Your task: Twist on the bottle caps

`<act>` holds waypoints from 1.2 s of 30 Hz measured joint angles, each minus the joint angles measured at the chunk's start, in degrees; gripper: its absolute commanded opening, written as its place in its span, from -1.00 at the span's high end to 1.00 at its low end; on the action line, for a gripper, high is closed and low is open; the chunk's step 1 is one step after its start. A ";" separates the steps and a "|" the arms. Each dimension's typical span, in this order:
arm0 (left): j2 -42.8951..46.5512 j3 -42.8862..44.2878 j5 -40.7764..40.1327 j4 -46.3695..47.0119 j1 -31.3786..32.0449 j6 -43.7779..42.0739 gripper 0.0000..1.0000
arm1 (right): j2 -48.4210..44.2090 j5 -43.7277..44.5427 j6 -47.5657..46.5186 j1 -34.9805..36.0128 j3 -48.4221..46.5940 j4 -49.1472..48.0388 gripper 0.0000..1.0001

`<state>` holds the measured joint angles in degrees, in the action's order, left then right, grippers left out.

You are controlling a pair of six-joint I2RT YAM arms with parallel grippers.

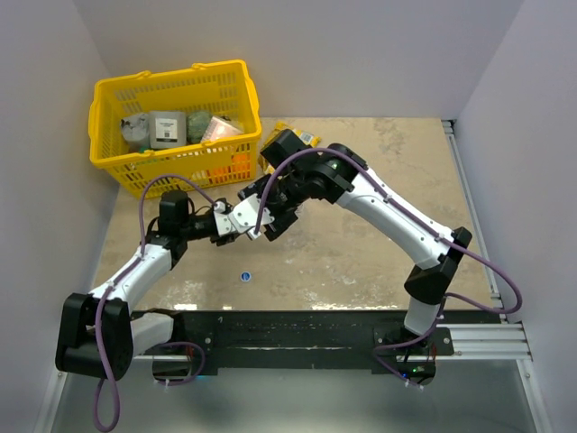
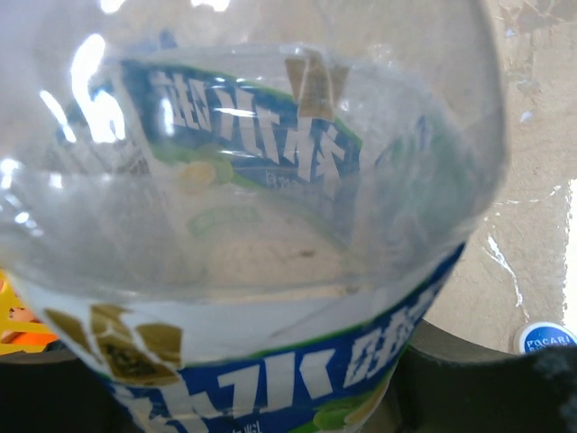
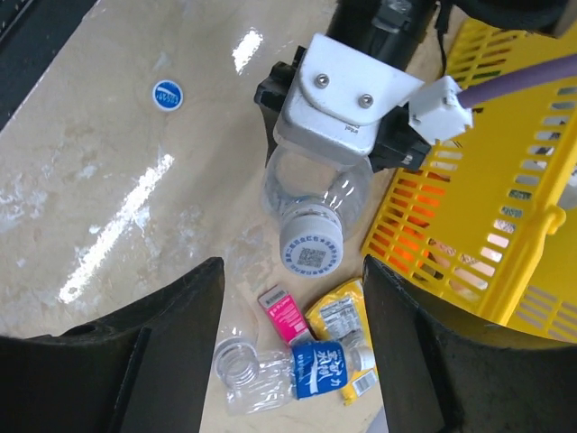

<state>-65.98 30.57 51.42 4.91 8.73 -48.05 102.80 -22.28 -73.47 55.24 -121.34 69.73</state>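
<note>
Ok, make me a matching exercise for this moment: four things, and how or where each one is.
Things:
1 blue cap
2 white cap
3 dark-label bottle
4 left gripper

States:
A on the neck of the held bottle
B shut on the held bottle
C loose on the table
D on its side, uncapped

Pairs: 1-C, 2-A, 3-D, 4-B
</note>
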 measured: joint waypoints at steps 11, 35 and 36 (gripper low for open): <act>1.27 0.17 1.07 -3.96 0.02 -2.78 1.00 | 0.70 0.00 -7.04 0.98 0.33 1.33 -0.08; 2.93 0.42 1.20 -5.33 0.07 -2.56 1.00 | 1.79 2.93 -7.78 2.25 3.98 -3.78 0.85; 3.02 0.24 0.74 -4.50 0.07 -1.75 1.00 | 2.82 3.28 -6.84 2.23 2.45 -3.15 0.87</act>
<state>-62.96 30.81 52.16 0.40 8.80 -49.80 105.62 -19.00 -80.31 57.47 -118.89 66.59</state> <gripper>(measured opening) 0.627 0.361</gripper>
